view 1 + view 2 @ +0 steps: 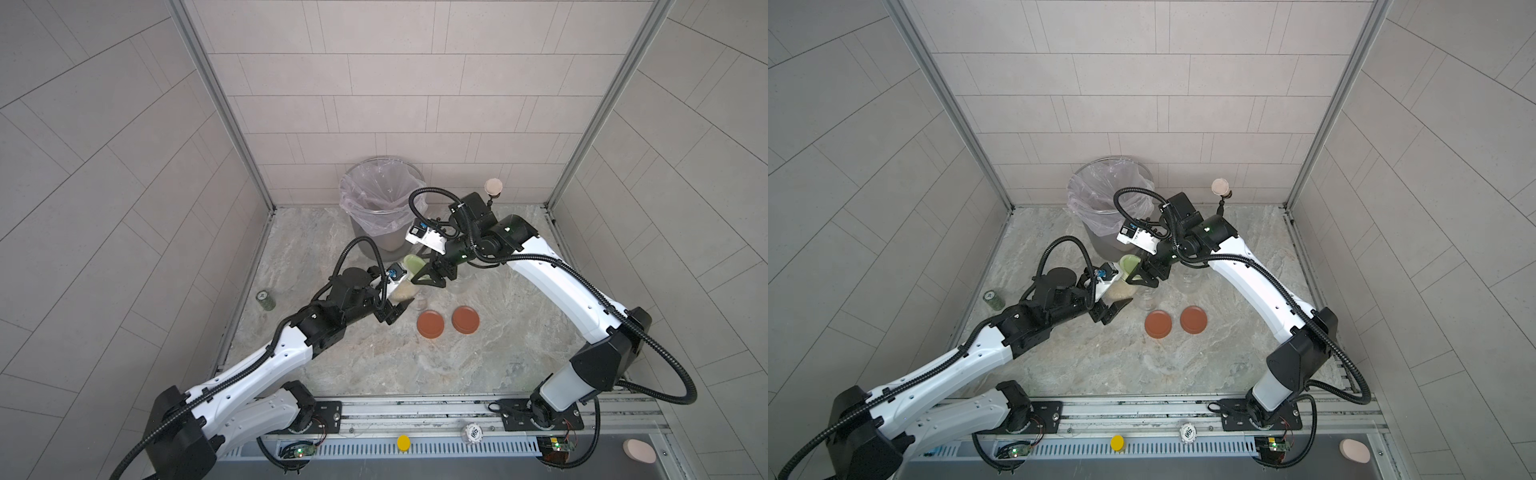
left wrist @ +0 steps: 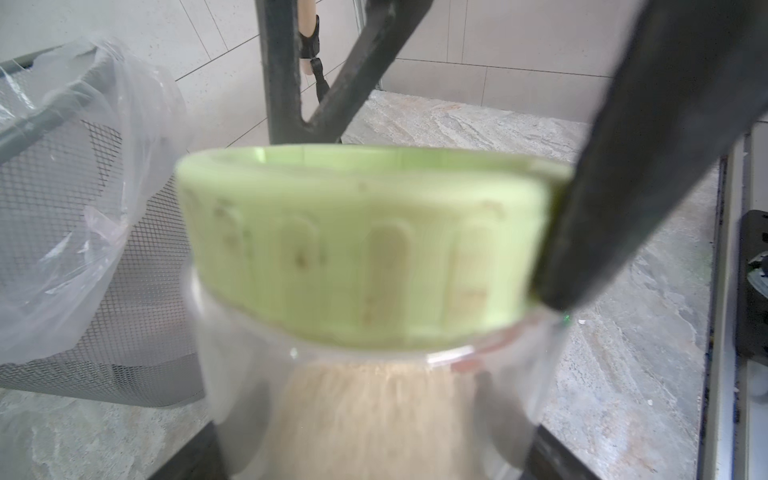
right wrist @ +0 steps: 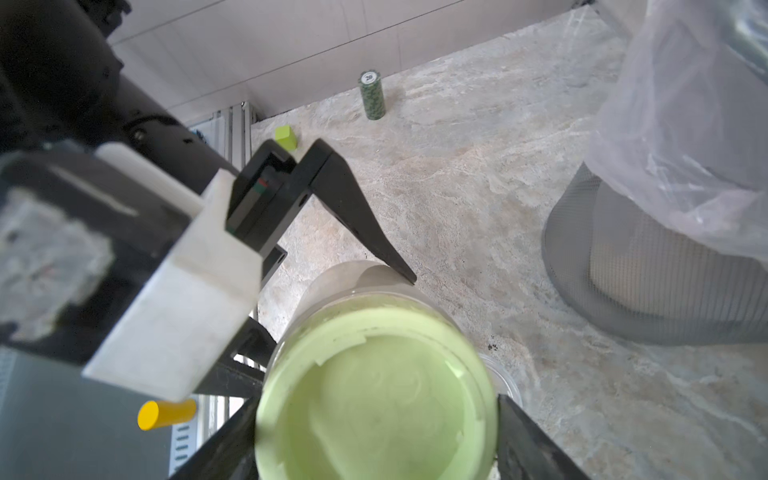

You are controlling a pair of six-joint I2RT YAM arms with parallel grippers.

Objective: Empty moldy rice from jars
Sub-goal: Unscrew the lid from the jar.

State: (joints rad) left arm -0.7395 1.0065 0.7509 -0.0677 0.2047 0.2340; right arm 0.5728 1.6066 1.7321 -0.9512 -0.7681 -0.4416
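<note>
While tilted above the middle of the bench, clamped around the glass by the left gripper: jar of moldy rice (grains settled at the base end). Pinched at its pale green lid by the right gripper.

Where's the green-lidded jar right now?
In both top views the green-lidded jar is mid-table, tilted, left gripper on its glass, right gripper on its lid, just in front of the bin.
</note>
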